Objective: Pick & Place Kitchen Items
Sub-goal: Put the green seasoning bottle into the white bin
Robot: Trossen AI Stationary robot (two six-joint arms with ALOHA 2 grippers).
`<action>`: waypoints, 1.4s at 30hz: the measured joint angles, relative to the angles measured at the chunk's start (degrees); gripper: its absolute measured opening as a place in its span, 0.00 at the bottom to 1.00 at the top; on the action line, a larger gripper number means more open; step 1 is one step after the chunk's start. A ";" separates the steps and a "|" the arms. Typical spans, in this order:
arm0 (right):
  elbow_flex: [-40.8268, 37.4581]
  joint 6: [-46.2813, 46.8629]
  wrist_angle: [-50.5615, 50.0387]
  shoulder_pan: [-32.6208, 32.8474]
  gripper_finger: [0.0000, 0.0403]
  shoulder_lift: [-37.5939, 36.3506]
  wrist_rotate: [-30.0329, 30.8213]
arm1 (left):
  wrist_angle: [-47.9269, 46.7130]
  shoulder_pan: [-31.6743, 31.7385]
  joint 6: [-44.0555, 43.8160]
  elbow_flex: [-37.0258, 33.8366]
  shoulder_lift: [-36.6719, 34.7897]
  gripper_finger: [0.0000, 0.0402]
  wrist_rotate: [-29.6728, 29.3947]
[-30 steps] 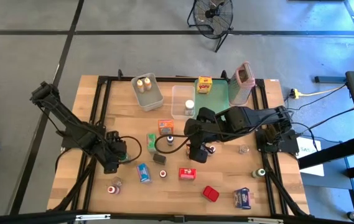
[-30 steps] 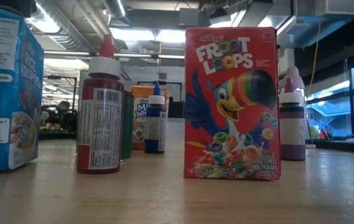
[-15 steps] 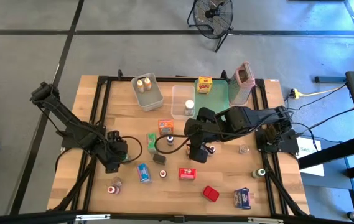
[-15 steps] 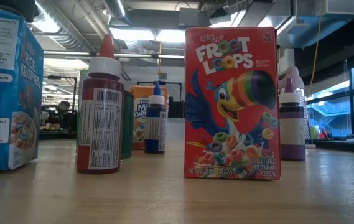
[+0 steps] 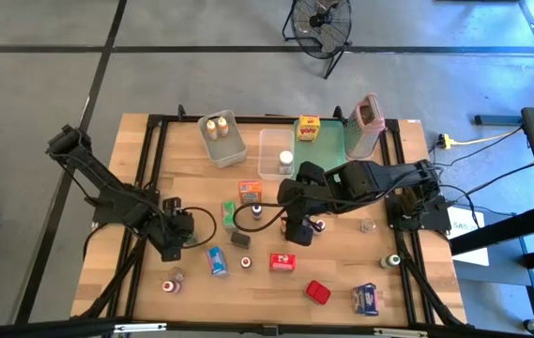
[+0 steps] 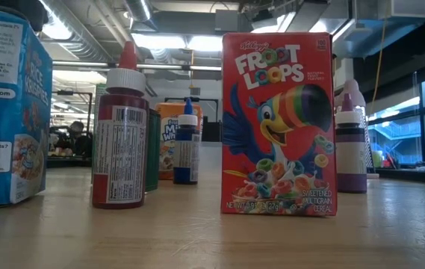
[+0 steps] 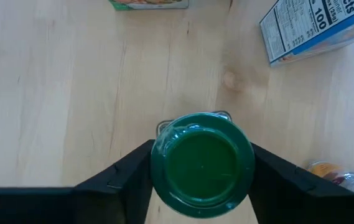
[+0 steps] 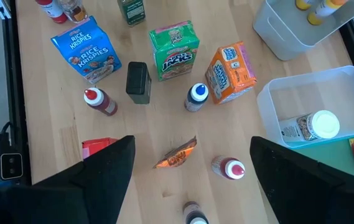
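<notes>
Your left gripper (image 7: 201, 186) sits low over the green-capped jar (image 7: 202, 163) — cap between the fingers, which have closed on it. Keep it centred as you lift straight up.

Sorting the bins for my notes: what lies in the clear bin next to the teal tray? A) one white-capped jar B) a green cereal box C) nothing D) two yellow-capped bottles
A: the right wrist view shows a single white-capped jar lying in that clear bin; the two yellow-capped bottles sit in the other bin.
</notes>
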 joint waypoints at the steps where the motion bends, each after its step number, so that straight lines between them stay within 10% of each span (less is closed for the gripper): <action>1: 0.00 0.00 -0.02 0.00 0.80 0.00 0.00 | -0.01 0.00 -0.32 0.00 -0.01 0.51 0.26; 27: 0.02 -1.73 -4.77 0.60 0.80 -0.84 0.00 | -28.46 1.45 -6.33 18.24 -0.64 0.51 -2.61; 42: 0.02 -5.34 -5.05 4.22 0.80 -11.62 3.06 | -35.06 26.09 20.73 41.22 2.89 0.51 -12.91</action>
